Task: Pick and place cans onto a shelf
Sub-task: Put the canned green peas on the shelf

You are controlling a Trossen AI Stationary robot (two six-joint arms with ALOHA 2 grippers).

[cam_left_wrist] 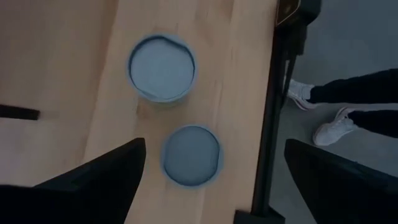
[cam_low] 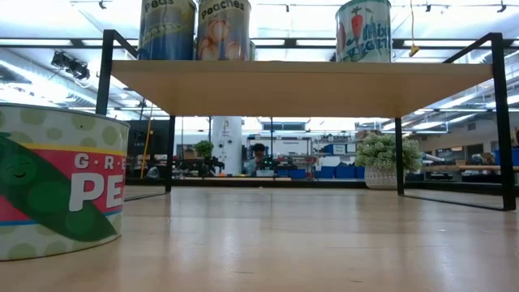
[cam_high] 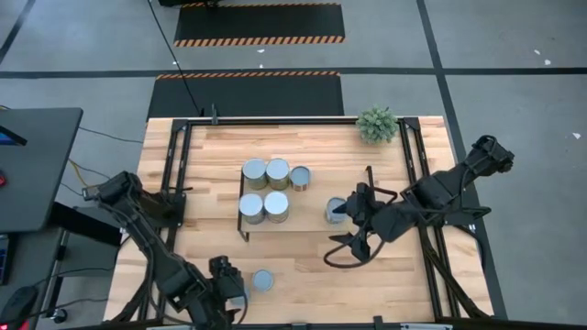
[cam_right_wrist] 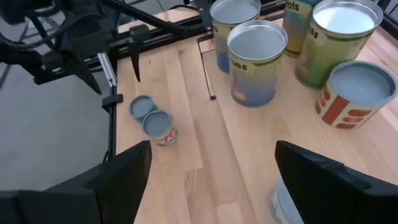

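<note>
The shelf (cam_high: 312, 197) stands mid-table. Four wide white-topped cans (cam_high: 265, 189) stand on its left half, with a smaller blue-grey-topped can (cam_high: 300, 177) beside them. Another small can (cam_high: 336, 211) stands on its right part. My right gripper (cam_high: 342, 229) is open beside that can, whose top (cam_right_wrist: 278, 200) shows next to one finger (cam_right_wrist: 323, 180). My left gripper (cam_high: 227, 286) is open at the near edge, pointing down over two small cans (cam_left_wrist: 162, 67) (cam_left_wrist: 191, 155). The nearer of these shows between its fingers, apart from both. My right gripper stands with one finger (cam_right_wrist: 311, 177) close by the side of the small can's top (cam_right_wrist: 277, 202) on the shelf. The finger hides the place between them, so I cannot tell whether it touches the can.
A small potted plant (cam_high: 377, 124) stands at the far edge. Black frame rails (cam_high: 179, 165) (cam_high: 410, 165) run along the table's left and right sides. In the low view a green pea can (cam_low: 57, 191) stands close on the table. A person's legs (cam_left_wrist: 348, 106) show beyond the table's edge.
</note>
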